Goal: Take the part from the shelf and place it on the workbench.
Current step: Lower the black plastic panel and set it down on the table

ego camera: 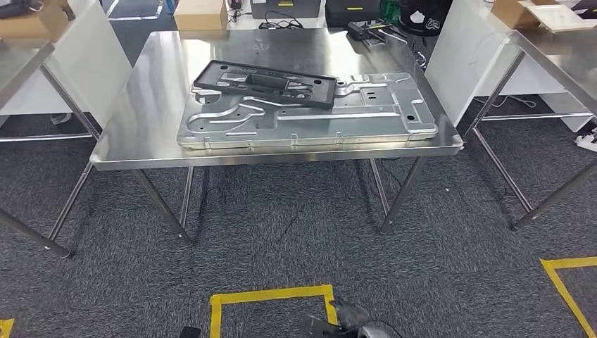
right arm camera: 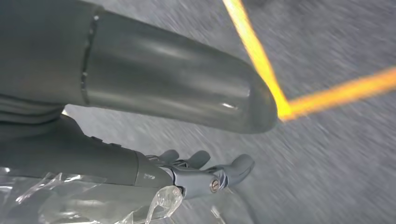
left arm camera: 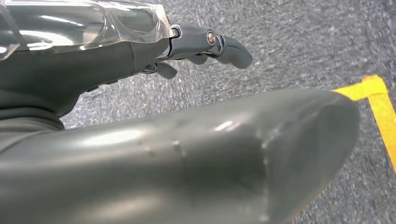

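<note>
both arms hang at the robot's sides over grey carpet. left hand (left arm camera: 205, 46): fingers extended and slightly apart, nothing in it, thick grey thumb in the foreground of its wrist view, a yellow tape corner (left arm camera: 378, 100) on the floor beyond. right hand (right arm camera: 205, 170): same, fingers loosely spread, empty, yellow tape lines (right arm camera: 280, 100) crossing on the carpet past it; that view is motion-blurred.

judgement: the part looks placed already, so the step in hand is the wind-down or re-set, not a grasp. to do it well: keep both hands slack and clear of the table edge, stay squared to the bench, no contact with the stack.

left to right in the head view: a steel table edge with a cardboard box at far left, then the stainless steel workbench (ego camera: 134, 134) dead ahead. on it lies a large flat stamped silver metal panel (ego camera: 394, 116), ribbed with raised channels, reaching close to the near edge. resting on top of that, toward the far left of the panel, is the long black rectangular plastic frame part (ego camera: 267, 82) with moulded cut-outs and holes, lying flat, slightly skewed to the panel. i take this as the task's part; no shelf in view to confirm. right of the bench, another steel table (ego camera: 556, 63). yellow floor tape box (ego camera: 271, 296) near the robot's feet.

risk: the skewed frame could slide on smooth metal if the bench is bumped.
</note>
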Available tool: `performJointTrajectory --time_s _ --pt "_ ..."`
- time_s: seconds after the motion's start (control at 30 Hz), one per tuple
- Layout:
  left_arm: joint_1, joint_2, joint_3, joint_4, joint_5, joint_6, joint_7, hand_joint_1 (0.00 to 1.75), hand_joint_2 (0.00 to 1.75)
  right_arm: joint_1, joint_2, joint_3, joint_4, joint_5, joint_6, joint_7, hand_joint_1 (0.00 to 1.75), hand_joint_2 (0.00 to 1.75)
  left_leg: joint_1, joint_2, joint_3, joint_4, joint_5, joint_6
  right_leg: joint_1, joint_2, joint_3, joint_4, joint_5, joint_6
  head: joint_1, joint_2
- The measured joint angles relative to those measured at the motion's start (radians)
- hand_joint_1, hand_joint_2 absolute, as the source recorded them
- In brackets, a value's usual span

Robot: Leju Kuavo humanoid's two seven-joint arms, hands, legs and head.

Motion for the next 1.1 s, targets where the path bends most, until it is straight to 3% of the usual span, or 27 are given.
performJointTrajectory --time_s 0.07,0.13,0.17,0.2,0.23,0.3,0.33,0.4,0.5,0.6,0.8,0.9,0.97,1.0,1.1 --pt "0.001 0.0 0.0 0.0 0.014 0.004 0.003 0.0 0.0 0.041 -0.023 -0.028 0.019 -0.044 0.052 0.108 0.0 0.0 -0.001 0.008 0.001 0.0 0.003 0.007 0.002 0.0 0.002 -0.003 -0.02 -0.004 0.0 0.0" --pt "0.004 0.0 0.0 0.0 0.032 0.009 0.006 0.0 0.0 0.105 -0.051 -0.068 0.037 -0.106 0.1 0.276 0.0 0.0 -0.003 0.011 0.002 0.0 0.004 0.013 0.002 0.0 0.006 -0.006 -0.032 0.005 0.0 0.0" --pt "0.008 0.0 0.0 0.0 0.041 0.011 0.005 0.0 0.0 0.151 -0.069 -0.092 0.047 -0.135 0.111 0.341 0.0 0.0 -0.004 0.01 0.003 0.001 0.003 0.016 0.002 0.0 0.009 -0.008 -0.026 0.008 0.0 0.0" --pt "0.012 0.0 0.0 0.0 0.048 0.013 0.003 0.0 0.0 0.201 -0.091 -0.117 0.057 -0.164 0.114 0.375 0.0 0.0 -0.007 0.007 0.005 0.002 0.002 0.019 0.001 0.0 0.012 -0.013 0.0 0.011 0.0 0.0" --pt "0.019 0.001 0.0 0.0 0.054 0.013 0.001 0.0 0.0 0.253 -0.114 -0.143 0.067 -0.195 0.116 0.388 0.0 0.0 -0.009 0.003 0.005 0.003 0.0 0.022 -0.001 0.001 0.016 -0.018 0.022 0.022 0.0 0.0" --pt "0.03 0.004 0.0 0.0 0.06 0.01 0.006 0.0 0.0 0.342 -0.153 -0.192 0.083 -0.254 0.115 0.381 0.0 0.0 -0.012 -0.005 0.006 0.006 -0.003 0.026 -0.005 0.001 0.022 -0.025 0.06 0.049 0.0 0.0" --pt "0.036 0.013 0.0 0.001 0.06 -0.002 0.016 0.0 0.0 0.374 -0.167 -0.215 0.088 -0.277 0.111 0.366 0.0 0.0 -0.012 -0.006 0.005 0.005 -0.004 0.026 -0.007 0.001 0.021 -0.024 0.056 0.058 0.0 0.0" --pt "0.046 0.06 -0.001 0.001 0.059 -0.079 0.043 0.0 0.0 0.417 -0.187 -0.258 0.094 -0.309 0.105 0.327 0.0 0.0 -0.01 -0.002 0.004 0.004 -0.007 0.021 -0.005 0.007 0.018 -0.021 0.056 0.055 -0.001 0.0" --pt "0.054 0.186 -0.003 0.001 0.052 -0.234 0.065 0.0 0.0 0.452 -0.211 -0.309 0.102 -0.334 0.102 0.274 0.0 0.0 -0.005 0.006 0.007 0.003 -0.013 0.013 0.001 0.015 0.015 -0.016 0.05 0.048 -0.001 0.0" --pt "0.06 0.284 -0.004 0.001 0.035 -0.271 0.067 0.0 0.0 0.472 -0.224 -0.365 0.107 -0.349 0.096 0.257 0.0 0.0 -0.005 0.005 0.007 0.003 -0.015 0.011 0.003 0.015 0.011 -0.012 0.046 0.044 0.0 0.0" --pt "0.069 0.34 -0.009 0.0 0.029 -0.256 0.072 0.0 0.0 0.482 -0.226 -0.435 0.112 -0.355 0.095 0.26 0.0 0.0 -0.008 0.006 0.006 0.006 -0.016 0.012 0.001 0.014 0.012 -0.012 0.048 0.046 0.0 0.0" --pt "0.074 0.36 -0.012 0.0 0.031 -0.254 0.071 0.0 0.0 0.487 -0.226 -0.457 0.112 -0.358 0.094 0.265 0.0 0.0 -0.012 0.005 0.008 0.004 -0.01 0.021 -0.005 0.013 0.015 -0.014 0.053 0.054 0.0 0.0" --pt "0.077 0.368 -0.013 0.0 0.036 -0.251 0.069 0.0 0.0 0.493 -0.227 -0.471 0.113 -0.36 0.093 0.274 0.0 0.0 -0.008 0.005 0.01 -0.004 -0.001 0.031 -0.008 0.013 0.005 0.01 0.03 0.057 0.0 0.0" --pt "0.079 0.371 -0.014 0.0 0.038 -0.249 0.067 0.0 0.0 0.497 -0.228 -0.478 0.113 -0.36 0.093 0.277 0.0 0.0 -0.005 0.005 0.011 -0.007 0.003 0.035 -0.007 0.014 -0.013 0.053 0.0 0.057 0.0 0.0" --pt "0.089 0.373 -0.015 0.0 0.042 -0.245 0.063 0.0 0.0 0.514 -0.231 -0.494 0.117 -0.362 0.092 0.28 0.0 0.0 -0.006 0.007 0.01 -0.008 0.003 0.039 -0.005 0.016 -0.101 0.27 -0.11 0.057 0.0 0.0"
